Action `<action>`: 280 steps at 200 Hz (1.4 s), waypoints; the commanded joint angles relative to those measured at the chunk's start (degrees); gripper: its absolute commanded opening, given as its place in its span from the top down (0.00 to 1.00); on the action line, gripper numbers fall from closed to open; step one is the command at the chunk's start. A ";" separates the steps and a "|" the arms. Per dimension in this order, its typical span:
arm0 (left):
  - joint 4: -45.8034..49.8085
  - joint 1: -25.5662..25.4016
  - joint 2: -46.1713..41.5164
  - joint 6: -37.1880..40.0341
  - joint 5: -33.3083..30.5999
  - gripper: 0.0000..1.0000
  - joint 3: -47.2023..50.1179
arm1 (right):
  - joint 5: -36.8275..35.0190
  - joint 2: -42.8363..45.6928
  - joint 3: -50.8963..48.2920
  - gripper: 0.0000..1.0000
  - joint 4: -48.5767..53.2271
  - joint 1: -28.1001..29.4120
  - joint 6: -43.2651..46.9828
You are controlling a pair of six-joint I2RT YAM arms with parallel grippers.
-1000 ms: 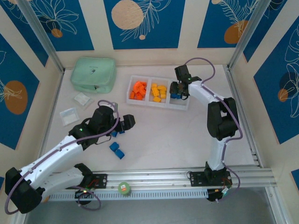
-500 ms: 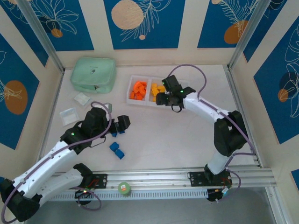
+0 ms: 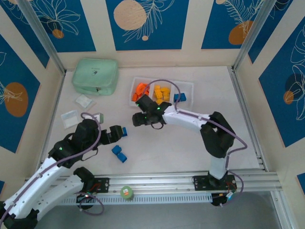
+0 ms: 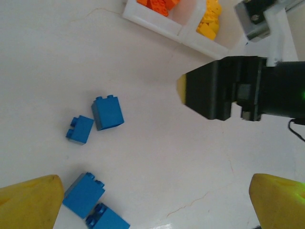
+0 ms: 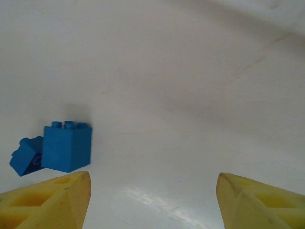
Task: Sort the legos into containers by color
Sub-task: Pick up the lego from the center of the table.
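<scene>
The white tray point(image 3: 163, 81) at the back holds orange legos point(image 3: 141, 89), yellow legos point(image 3: 163, 91) and blue legos point(image 3: 179, 97), each colour in its own compartment. Several blue legos lie loose on the table: two point(image 3: 124, 131) by my left gripper and two point(image 3: 119, 153) nearer the front. My left gripper point(image 3: 118, 132) point(image 4: 155, 205) is open over bare table, with blue legos point(image 4: 84, 193) beside its left fingertip point(image 4: 31, 202). My right gripper point(image 3: 137, 119) point(image 5: 152, 200) is open and empty, low over the table, with two blue legos point(image 5: 66, 147) ahead to its left.
A mint green pouch point(image 3: 95, 76) sits at the back left, with clear bags point(image 3: 84, 101) point(image 3: 70, 118) in front of it. A green tape roll point(image 3: 127, 192) rests on the front rail. The right gripper's black body point(image 4: 224, 88) stands close ahead of the left gripper, before the tray point(image 4: 143, 18).
My right arm has swung from the tray's blue compartment leftward and down to the table's middle, its jaws widening. My left arm has drawn back toward the near left.
</scene>
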State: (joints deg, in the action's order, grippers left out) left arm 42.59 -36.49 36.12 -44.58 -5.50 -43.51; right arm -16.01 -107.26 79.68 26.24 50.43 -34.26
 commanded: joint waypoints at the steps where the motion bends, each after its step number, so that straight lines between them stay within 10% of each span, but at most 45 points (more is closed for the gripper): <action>1: 5.45 0.63 -2.25 -0.33 -2.65 0.01 -0.06 | 1.54 -3.63 4.60 0.28 -0.68 2.20 -2.56; 158: 9.49 0.63 -5.53 -1.11 -4.88 0.01 -0.09 | 2.03 -20.38 19.67 0.26 4.49 6.33 -1.55; 280: 7.95 0.63 -4.15 -0.96 -3.92 0.01 -0.26 | -3.61 -20.16 19.37 0.62 7.58 7.80 1.08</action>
State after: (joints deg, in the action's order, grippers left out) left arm 51.44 -36.42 31.35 -45.15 -9.30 -43.51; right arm -18.70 -127.42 97.91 32.01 58.37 -33.71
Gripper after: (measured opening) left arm 0.993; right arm 0.419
